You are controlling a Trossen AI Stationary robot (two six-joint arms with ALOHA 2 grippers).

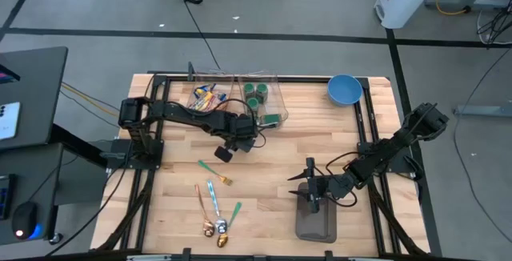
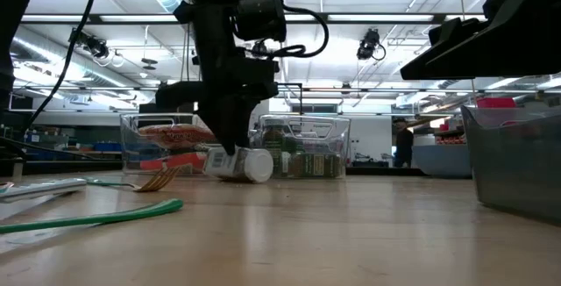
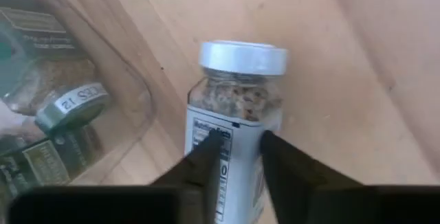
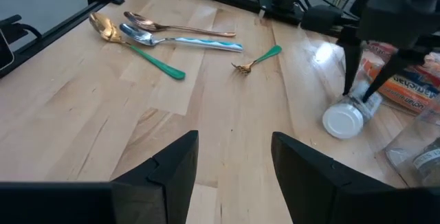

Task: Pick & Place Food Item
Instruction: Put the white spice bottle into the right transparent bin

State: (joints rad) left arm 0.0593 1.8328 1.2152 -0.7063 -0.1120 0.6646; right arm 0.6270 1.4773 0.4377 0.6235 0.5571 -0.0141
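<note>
A glass spice jar [image 3: 237,86] with a silver lid and a white label lies on its side on the wooden table [image 1: 264,165], just in front of a clear bin [image 1: 240,97]. The jar also shows in the right wrist view [image 4: 347,117]. My left gripper [image 3: 240,148] stands over the jar, pointing steeply down, with its fingers closed in on the jar's body. My right gripper [image 4: 234,162] hangs open above the table's near right part, over a grey container [image 1: 314,221], with nothing between its fingers. My left gripper has its two fingers [image 3: 206,159] on the jar's labelled body [image 3: 240,131], behind the lid. The fingers come from above, pointing steeply down, and lie across the jar. The jar rests on its side on the table, its lid end pointing away from the fingers.
Two clear bins hold green-lidded spice jars [image 1: 256,93] and snack packets [image 1: 204,97]. A blue bowl [image 1: 345,90] stands at the far right. A green fork [image 1: 214,171] and several spoons [image 1: 216,213] lie at the near left. The table's middle shows bare wood.
</note>
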